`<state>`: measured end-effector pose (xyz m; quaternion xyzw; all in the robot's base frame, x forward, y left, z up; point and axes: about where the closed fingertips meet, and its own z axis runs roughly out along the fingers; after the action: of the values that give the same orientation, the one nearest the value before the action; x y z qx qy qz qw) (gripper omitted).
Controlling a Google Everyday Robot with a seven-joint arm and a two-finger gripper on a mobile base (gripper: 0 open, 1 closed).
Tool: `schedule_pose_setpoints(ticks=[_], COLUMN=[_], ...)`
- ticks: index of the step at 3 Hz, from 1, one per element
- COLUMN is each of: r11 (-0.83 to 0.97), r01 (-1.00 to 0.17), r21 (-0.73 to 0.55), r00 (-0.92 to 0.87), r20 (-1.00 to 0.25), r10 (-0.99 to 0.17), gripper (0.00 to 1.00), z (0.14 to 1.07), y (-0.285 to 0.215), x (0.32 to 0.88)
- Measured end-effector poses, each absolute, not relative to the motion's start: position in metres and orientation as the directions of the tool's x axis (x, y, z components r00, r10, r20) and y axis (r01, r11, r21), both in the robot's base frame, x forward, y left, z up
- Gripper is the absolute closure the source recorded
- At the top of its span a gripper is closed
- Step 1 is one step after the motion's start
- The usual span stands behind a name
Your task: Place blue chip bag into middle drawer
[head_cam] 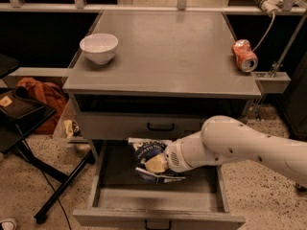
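The blue chip bag (147,153) is crumpled inside the open middle drawer (192,199), toward its 12 o'clock end, pinched in the closed claw (156,165). The white arm (240,145) reaches in from 4 o'clock, bent, and is cut off at the frame edge. On the bench (168,56) there is one bowl (99,47) at 10 o'clock and one red can (244,55) at 2 o'clock. Foil mostly hides the claw's tips.

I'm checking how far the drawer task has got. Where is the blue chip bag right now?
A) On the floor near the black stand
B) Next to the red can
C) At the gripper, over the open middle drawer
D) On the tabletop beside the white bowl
C: the blue chip bag is at the gripper, over the open middle drawer, while the tabletop holds the white bowl and the red can.
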<state>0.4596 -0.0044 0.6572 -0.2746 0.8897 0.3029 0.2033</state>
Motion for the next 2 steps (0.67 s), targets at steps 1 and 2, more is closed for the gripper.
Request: schedule_pose_setpoints(ticks=[1,2], r11=[0.717,0.776], r01=[-0.558,-0.484], r21=[0.417,0.404], r00=[-0.796,-0.827], r20=[-0.514,-0.502], r10=[-0.320,-0.254], gripper=[1.00,1.00], z=[0.609,0.561], y=[-0.046,-0.088], x=[0.467,0.480])
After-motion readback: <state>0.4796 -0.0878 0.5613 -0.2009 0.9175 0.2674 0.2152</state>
